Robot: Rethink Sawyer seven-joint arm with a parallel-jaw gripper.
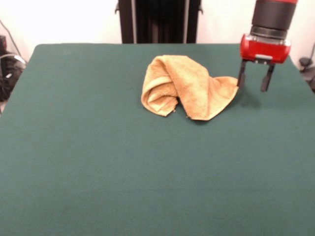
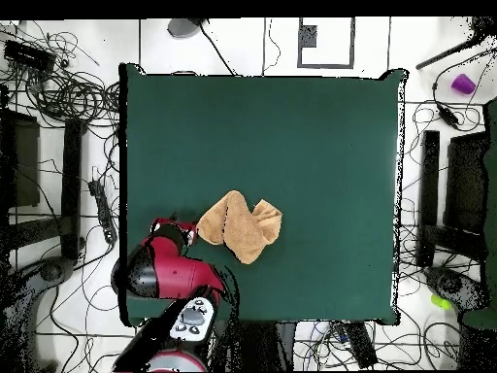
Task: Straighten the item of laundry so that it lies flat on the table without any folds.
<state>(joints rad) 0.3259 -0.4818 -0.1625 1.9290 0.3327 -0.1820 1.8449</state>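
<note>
The yellow-orange towel (image 1: 184, 87) lies crumpled in a folded heap on the dark green table (image 1: 123, 162), toward its far side. It also shows in the overhead view (image 2: 241, 224), near the table's (image 2: 320, 146) robot-side edge. My gripper (image 1: 254, 82) hangs from the red wrist just right of the towel's right tip, fingers apart and empty, tips a little above the felt. One fingertip (image 1: 241, 81) is right beside the towel's edge. In the overhead view the red arm covers the gripper (image 2: 177, 233), left of the towel. No tag shows.
The black pedestal (image 1: 158, 20) stands behind the table's far edge. Cables and equipment (image 2: 58, 97) lie on the floor around the table. The green top reaches wide in front of the towel.
</note>
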